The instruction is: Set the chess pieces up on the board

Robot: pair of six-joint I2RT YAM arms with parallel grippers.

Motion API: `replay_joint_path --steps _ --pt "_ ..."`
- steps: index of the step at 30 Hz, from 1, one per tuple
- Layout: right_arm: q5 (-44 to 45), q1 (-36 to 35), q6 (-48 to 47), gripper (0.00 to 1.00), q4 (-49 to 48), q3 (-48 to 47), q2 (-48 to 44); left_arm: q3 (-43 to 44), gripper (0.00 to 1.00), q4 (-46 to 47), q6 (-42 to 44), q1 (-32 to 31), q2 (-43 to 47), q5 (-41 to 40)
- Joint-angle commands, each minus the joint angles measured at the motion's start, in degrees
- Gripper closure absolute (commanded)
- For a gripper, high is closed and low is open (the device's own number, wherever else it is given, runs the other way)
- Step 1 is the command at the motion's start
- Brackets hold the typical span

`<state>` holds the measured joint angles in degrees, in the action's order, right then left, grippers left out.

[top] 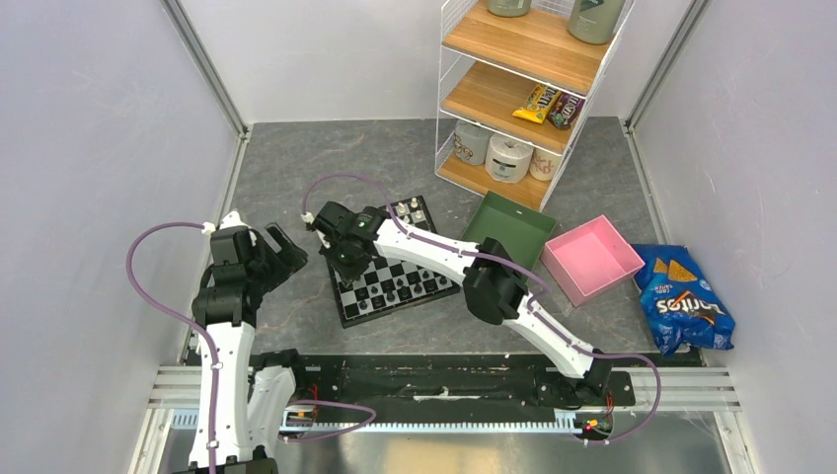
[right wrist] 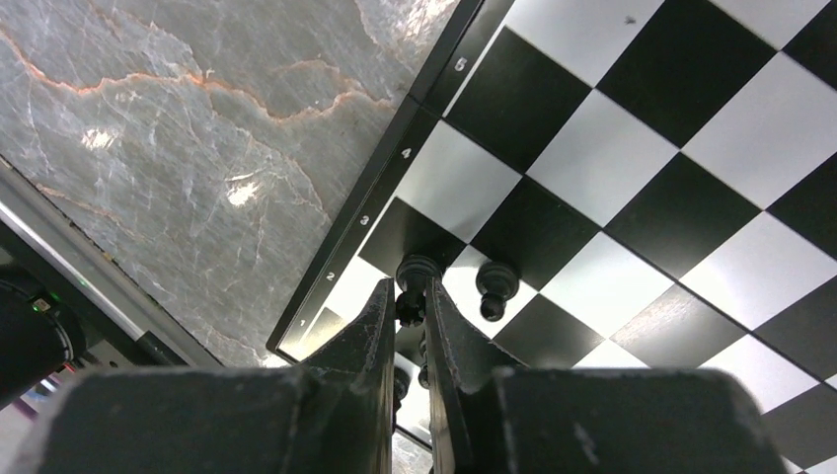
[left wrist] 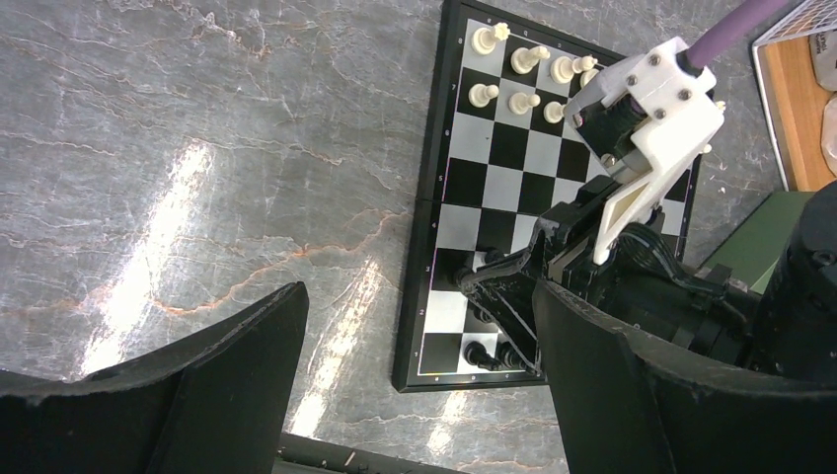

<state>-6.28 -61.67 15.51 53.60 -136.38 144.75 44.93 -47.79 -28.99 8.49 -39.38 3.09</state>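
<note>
Jaws of right gripper pinch a black pawn at lower centre; left gripper gapes wide, empty. I judge a careless release could topple the neighbouring pawn.

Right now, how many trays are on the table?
2. The green tray lies right of the board; the pink tray lies right of the green one. Nothing seems to hide another.

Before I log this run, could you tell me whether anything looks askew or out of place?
The board and both trays stand out: they lie turned at an angle to the table's near edge rather than square. The pieces in view seem upright.
</note>
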Motion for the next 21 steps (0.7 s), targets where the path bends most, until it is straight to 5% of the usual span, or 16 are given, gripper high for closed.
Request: replay_joint_path --steps 1,21 --pt "-1.6 -1.1 -0.3 0.87 -1.1 2.0 -5.2 0.0 0.09 2.0 -1.4 -0.1 1.0 -1.0" --pt "-3.0 -4.5 2.0 0.87 -6.1 14.0 -11.0 0.0 0.09 1.9 -1.4 0.1 1.8 -1.5"
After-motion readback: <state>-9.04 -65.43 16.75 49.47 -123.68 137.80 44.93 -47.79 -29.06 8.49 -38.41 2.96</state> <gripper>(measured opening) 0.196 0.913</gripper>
